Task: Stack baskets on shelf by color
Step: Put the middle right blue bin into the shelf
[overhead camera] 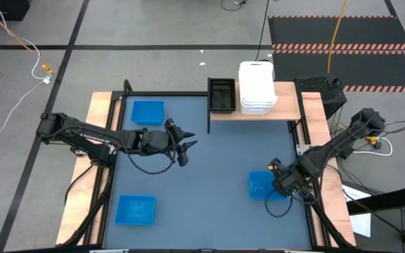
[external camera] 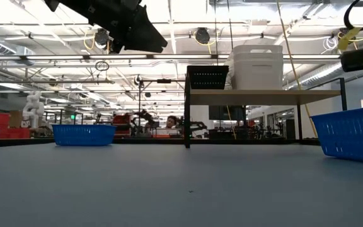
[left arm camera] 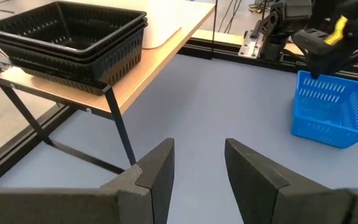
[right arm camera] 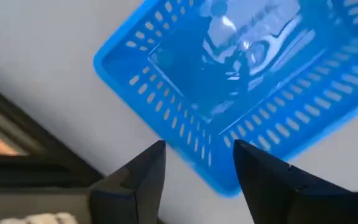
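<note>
We saw right end effector (right arm camera: 194, 165) open over blue basket's (overhead camera: 264, 185) rim | left end effector (left arm camera: 197, 165) open, idle | risk: fingers missing rim, basket sliding across tabletop (overhead camera: 209, 176)

White baskets (overhead camera: 256, 87) stacked beside black basket (overhead camera: 221, 94) on shelf (overhead camera: 287, 110); three blue baskets (overhead camera: 148, 111) scattered on tabletop.

Left arm: stretched out level, raised; left gripper (overhead camera: 188, 145) with fingers (left arm camera: 157, 171) parted, gap between jaws bare.
Right arm: bent down and inward; right gripper (right arm camera: 199, 171) with jaws spread, nothing gripped.
</note>
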`<action>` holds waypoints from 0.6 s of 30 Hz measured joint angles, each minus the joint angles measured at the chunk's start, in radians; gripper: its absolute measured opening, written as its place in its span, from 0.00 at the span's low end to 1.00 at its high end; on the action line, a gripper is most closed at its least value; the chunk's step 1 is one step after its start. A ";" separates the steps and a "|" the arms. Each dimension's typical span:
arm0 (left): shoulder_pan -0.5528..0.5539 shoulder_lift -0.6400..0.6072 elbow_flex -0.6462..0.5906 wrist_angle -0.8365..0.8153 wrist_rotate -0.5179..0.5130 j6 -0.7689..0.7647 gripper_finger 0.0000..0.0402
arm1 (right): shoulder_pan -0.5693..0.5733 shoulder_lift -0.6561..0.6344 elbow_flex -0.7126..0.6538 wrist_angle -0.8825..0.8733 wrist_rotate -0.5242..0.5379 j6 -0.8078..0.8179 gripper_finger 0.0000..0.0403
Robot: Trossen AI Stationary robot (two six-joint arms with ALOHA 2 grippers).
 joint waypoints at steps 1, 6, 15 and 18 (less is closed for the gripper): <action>0.000 0.000 0.000 0.000 0.000 0.000 0.36 | 0.011 0.004 -0.003 0.016 0.007 -0.008 0.44; 0.000 0.000 0.000 -0.009 0.000 -0.009 0.36 | 0.045 0.042 -0.021 0.038 0.007 -0.035 0.38; 0.000 0.000 0.000 -0.011 0.000 -0.010 0.36 | 0.059 0.116 -0.013 0.199 0.151 0.019 0.29; 0.000 0.000 0.000 -0.011 0.000 -0.010 0.36 | 0.059 0.108 0.009 0.242 0.268 0.038 0.28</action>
